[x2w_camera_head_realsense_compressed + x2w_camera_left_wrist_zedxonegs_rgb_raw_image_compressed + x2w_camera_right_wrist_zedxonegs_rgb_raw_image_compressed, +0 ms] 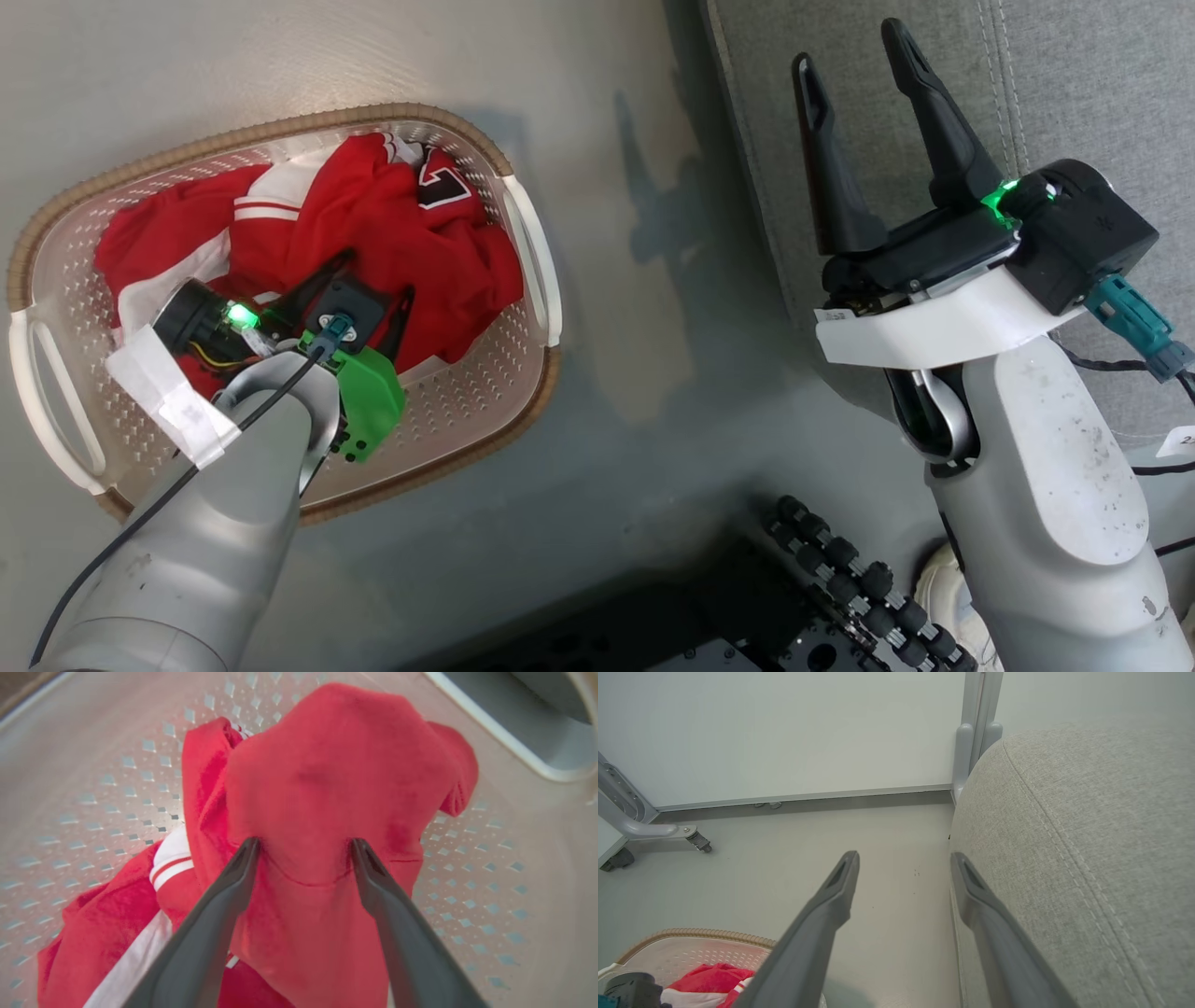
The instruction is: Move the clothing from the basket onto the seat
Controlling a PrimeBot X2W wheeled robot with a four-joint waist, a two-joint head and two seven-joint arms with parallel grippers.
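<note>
Head view puts the seat [1074, 84] at upper right and the basket [485, 392] at left on the floor [635, 392], well apart from it. The clothing [373, 224] lies heaped in the basket. My right jaws stand wide and empty over the seat's near edge. My left jaws reach down into the basket, spread wide. The left wrist view has both fingertips [243, 863] touching a raised red hump of cloth that sits between them. Nothing is gripped yet. I judge this the first grasp: I should sink a little deeper so the fold fills the gap, close fully, then lift straight up until trailing cloth clears the rim before swinging across to the seat.
</note>
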